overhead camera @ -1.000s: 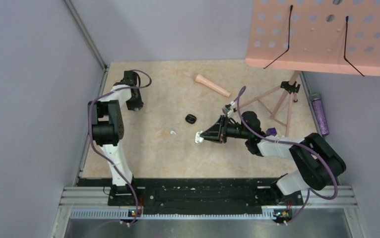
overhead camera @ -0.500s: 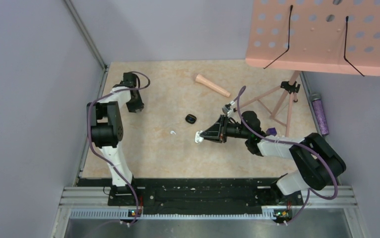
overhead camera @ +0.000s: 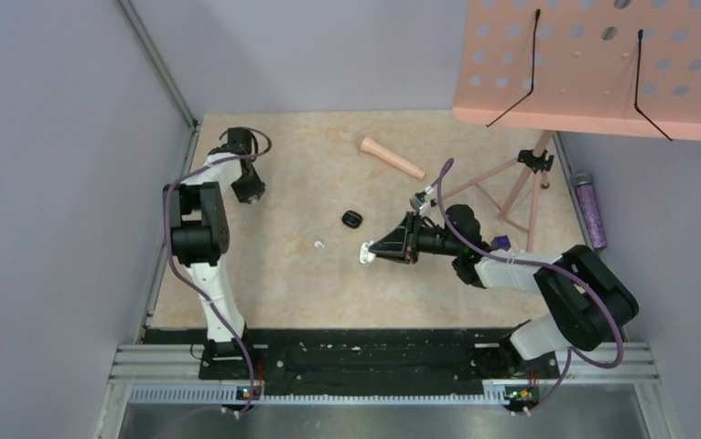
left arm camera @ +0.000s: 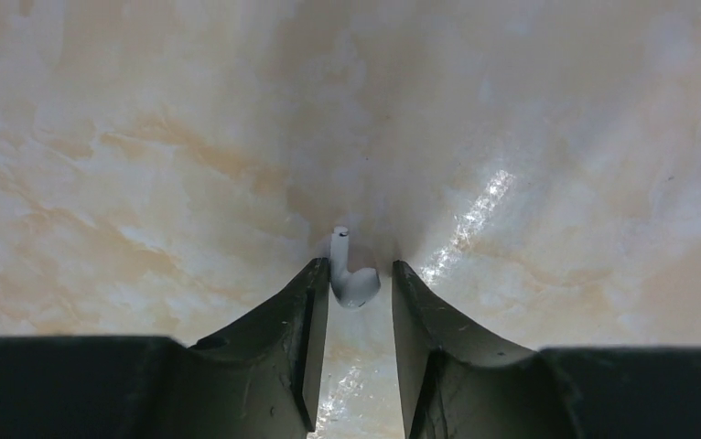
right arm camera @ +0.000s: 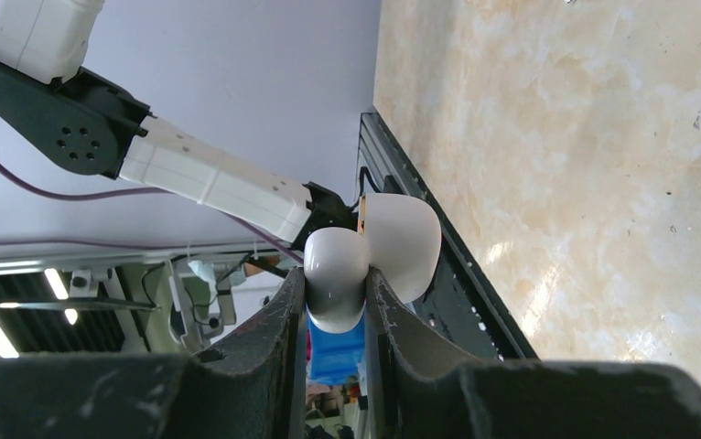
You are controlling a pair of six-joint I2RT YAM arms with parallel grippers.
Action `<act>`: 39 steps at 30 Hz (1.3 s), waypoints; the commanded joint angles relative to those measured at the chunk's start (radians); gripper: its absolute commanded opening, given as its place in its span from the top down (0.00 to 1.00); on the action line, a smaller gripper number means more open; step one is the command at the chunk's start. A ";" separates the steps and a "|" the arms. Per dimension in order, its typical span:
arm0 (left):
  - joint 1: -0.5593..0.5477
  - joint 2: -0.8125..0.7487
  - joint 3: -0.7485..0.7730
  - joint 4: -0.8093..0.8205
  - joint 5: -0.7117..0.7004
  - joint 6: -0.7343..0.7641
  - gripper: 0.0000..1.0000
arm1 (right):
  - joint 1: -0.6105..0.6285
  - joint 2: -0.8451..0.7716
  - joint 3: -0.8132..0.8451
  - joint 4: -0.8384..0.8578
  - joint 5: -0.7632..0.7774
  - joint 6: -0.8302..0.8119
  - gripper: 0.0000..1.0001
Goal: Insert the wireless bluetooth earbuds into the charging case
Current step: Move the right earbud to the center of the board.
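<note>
Left gripper (left arm camera: 358, 267) points down at the marbled table (overhead camera: 283, 283) near its far left corner. Jaws narrow, with the first earbud (left arm camera: 354, 285) between the tips: head low in the gap, stem rising along the left finger (left arm camera: 306, 311). The bud touches that finger. Contact with the other finger is not resolvable, so cannot tell whether it is clamped or merely bracketed. From the top view this bud is hidden under the gripper. Second earbud (overhead camera: 318, 244) lies loose on the table near the middle, apart from both arms, too small to read its orientation. Right gripper (right arm camera: 336, 277) is closed on the charging case (overhead camera: 365, 254), held above the table just right of the second earbud. In the wrist view the white body sits pinched between the fingers with the lid (right arm camera: 408, 240) swung open. The interior faces away, so the sockets are not visible. A small black object (overhead camera: 352, 219) sits beyond the case; its identity is unclear. A pink music stand (overhead camera: 594, 64) is cut off at the top edge.
</note>
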 commanded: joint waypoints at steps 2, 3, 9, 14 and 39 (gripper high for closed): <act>0.015 0.019 0.027 -0.022 -0.030 -0.031 0.65 | 0.013 -0.028 0.021 0.025 -0.001 -0.019 1.00; 0.015 0.017 0.025 -0.024 -0.028 -0.030 0.67 | 0.012 -0.028 0.024 0.024 -0.001 -0.020 1.00; 0.013 -0.055 -0.060 -0.009 0.008 -0.039 0.72 | 0.013 -0.029 0.028 0.023 0.002 -0.018 1.00; 0.000 -0.155 -0.191 0.024 0.057 -0.047 0.73 | 0.013 -0.030 0.030 0.022 0.004 -0.020 1.00; -0.475 -0.533 -0.605 -0.033 0.065 -0.223 0.01 | 0.013 -0.102 0.018 -0.042 0.008 -0.049 1.00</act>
